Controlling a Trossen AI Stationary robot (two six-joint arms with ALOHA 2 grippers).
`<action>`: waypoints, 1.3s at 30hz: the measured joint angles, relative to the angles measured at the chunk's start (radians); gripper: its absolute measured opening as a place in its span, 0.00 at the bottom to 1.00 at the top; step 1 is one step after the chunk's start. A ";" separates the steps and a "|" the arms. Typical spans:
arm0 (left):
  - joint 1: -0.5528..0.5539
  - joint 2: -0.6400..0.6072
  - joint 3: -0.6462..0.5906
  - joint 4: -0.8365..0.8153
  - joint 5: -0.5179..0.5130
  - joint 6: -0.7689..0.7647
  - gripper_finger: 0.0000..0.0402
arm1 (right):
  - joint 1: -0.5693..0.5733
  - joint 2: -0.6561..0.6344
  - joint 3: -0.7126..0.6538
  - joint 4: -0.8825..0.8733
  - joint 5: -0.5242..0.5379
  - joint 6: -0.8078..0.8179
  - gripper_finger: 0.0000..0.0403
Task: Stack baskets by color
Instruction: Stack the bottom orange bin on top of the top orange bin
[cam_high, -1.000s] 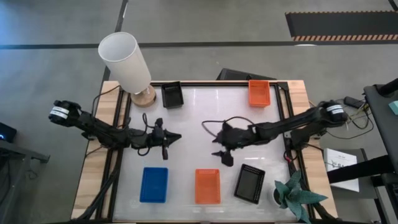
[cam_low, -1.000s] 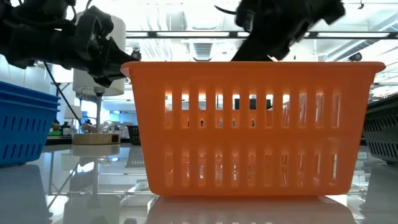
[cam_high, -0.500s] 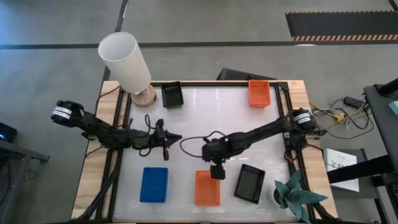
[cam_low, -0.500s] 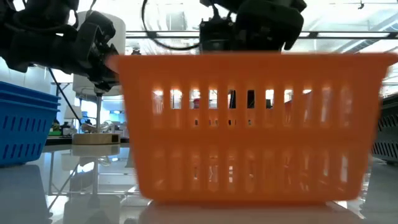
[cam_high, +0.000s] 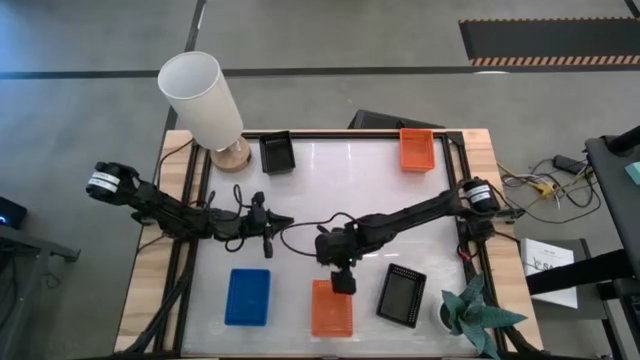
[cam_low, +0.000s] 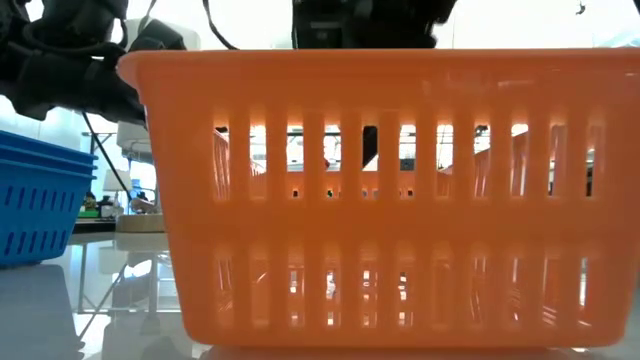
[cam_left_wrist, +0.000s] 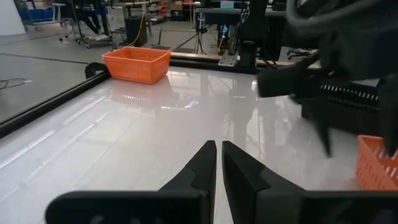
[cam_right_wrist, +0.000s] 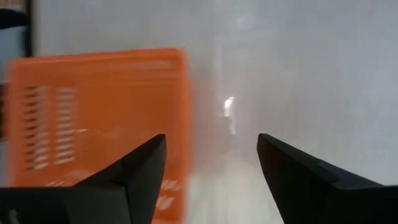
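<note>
The near orange basket (cam_high: 331, 310) rests on its base on the white table and fills the low view (cam_low: 380, 190). My right gripper (cam_high: 343, 283) is open at its far right corner, tipped downward. In the right wrist view (cam_right_wrist: 211, 140), one finger hangs over the basket (cam_right_wrist: 99, 118) and the other over bare table. My left gripper (cam_high: 287, 221) is shut at centre left, above the table, touching nothing (cam_left_wrist: 219, 144). A blue basket (cam_high: 247, 297) and a black basket (cam_high: 402, 295) flank the orange one. Another black basket (cam_high: 277, 152) and another orange basket (cam_high: 416, 148) sit at the far edge. My right gripper comes slanting down from the far right, its open fingers on either side of the orange basket's side wall (cam_right_wrist: 181, 106) near the far right corner. The basket sits flat on the table. Whether a finger touches the wall I cannot tell.
A tall white lampshade on a wooden foot (cam_high: 205, 98) stands at the far left corner. A green plant (cam_high: 478, 315) stands at the near right corner. Bare table (cam_high: 350, 185) lies between the far and near baskets. Black frame rails run along the table's sides.
My right gripper has swung toward the near edge and a little left, tipping from a downward slant to steeply downward, and has come to the orange basket's far right corner. It has stayed open. The orange basket has slid toward the near edge.
</note>
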 joint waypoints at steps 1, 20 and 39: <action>-0.001 0.000 -0.001 -0.002 0.000 0.000 0.03 | 0.004 0.000 0.004 0.001 -0.023 0.000 0.61; -0.001 0.008 -0.007 0.002 0.000 -0.017 0.03 | 0.051 0.072 -0.001 0.000 -0.077 0.074 0.53; -0.001 0.006 -0.006 0.028 0.000 0.028 0.03 | -0.200 -0.123 -0.002 -0.472 0.168 -0.240 0.03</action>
